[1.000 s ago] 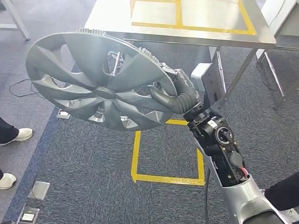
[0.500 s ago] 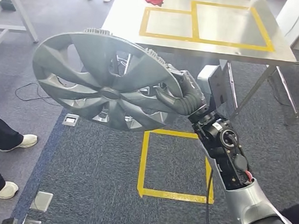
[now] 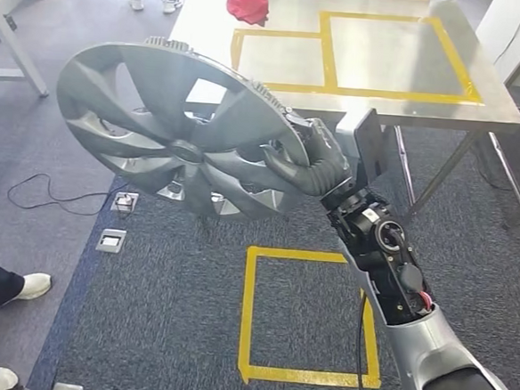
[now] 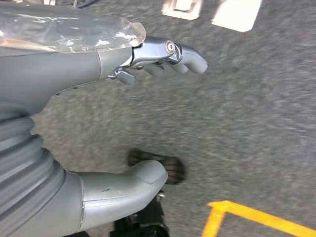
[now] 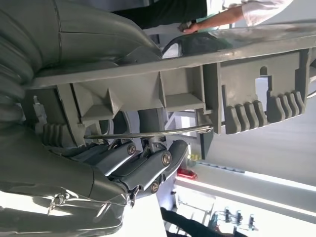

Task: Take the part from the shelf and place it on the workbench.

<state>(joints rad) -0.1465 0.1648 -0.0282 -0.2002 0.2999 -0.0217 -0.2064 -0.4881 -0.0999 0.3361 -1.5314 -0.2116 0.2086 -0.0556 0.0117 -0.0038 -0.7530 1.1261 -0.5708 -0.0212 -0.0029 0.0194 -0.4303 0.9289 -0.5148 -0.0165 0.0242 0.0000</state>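
One grey wheel cover [image 3: 180, 140] is the task's part, held in the air on the near side of the steel counter [image 3: 385, 106], tilted, its far rim overlapping the counter's near edge in the head view. The right hand [image 3: 306, 167] grips its rim, thumb on the upper face and fingers [image 5: 145, 170] curled under the ribbed back. The left hand [image 4: 111, 118] hangs over the carpet with fingers straight and apart from the thumb, holding nothing. On the counter, yellow tape [image 3: 334, 53] marks two adjoining rectangles, and a red cloth [image 3: 249, 5] lies at the far corner beside them. Before the counter the floor is dark blue-grey carpet [image 3: 168, 313] with a yellow taped square [image 3: 310, 314]. Left of the counter lie paler grey flooring, a black cable [image 3: 61, 201], floor sockets [image 3: 111, 238], and people's white shoes [image 3: 29, 284].
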